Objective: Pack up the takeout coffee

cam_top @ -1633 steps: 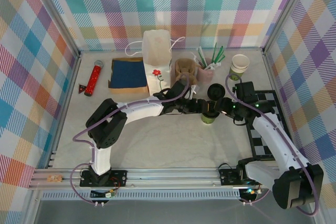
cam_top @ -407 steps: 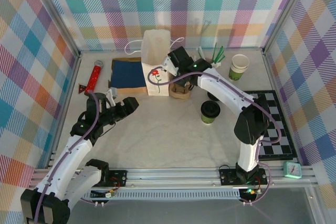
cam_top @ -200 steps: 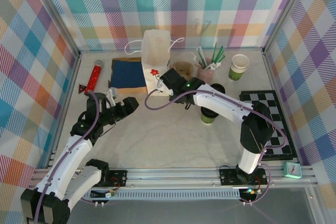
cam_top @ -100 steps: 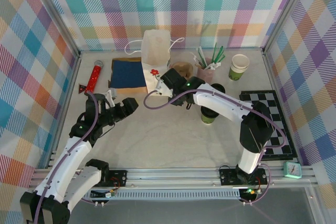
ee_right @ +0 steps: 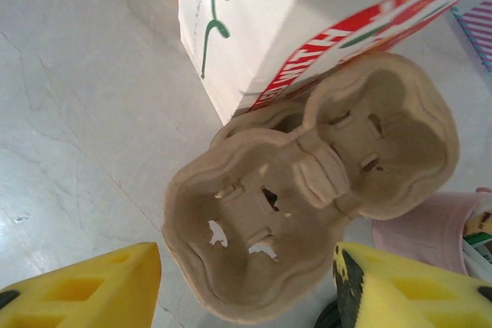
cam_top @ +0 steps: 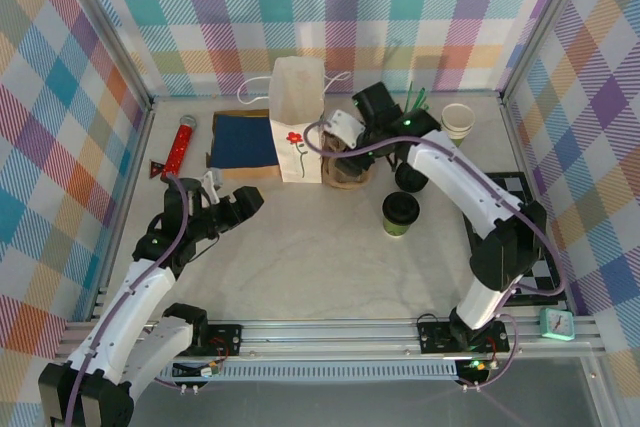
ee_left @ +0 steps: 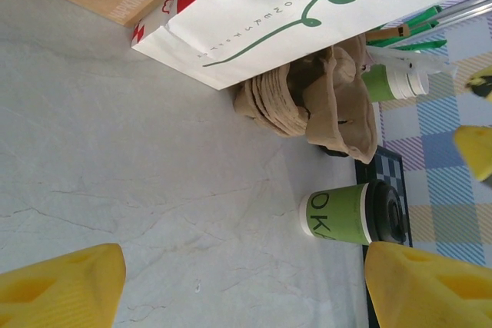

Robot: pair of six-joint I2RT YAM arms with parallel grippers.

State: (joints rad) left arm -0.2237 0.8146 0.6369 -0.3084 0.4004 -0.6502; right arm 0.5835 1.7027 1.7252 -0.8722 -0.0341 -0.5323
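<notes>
The takeout coffee, a green paper cup with a black lid, stands upright on the marble table, also seen as the cup in the left wrist view. My right gripper hovers open over the brown pulp cup carrier, which rests against the white flower bag. Its yellow fingers flank the carrier without touching it. My left gripper is open and empty at the left of the table, well away from the cup.
A loose black lid lies behind the coffee. A stack of lidless cups and green straws stand at the back right. A checkered mat lies right, with a blue box and a red flashlight at the back left.
My right gripper swung from beside the coffee cup back to above the carrier, and its jaws are open. The left arm moved away to the left of the table.
</notes>
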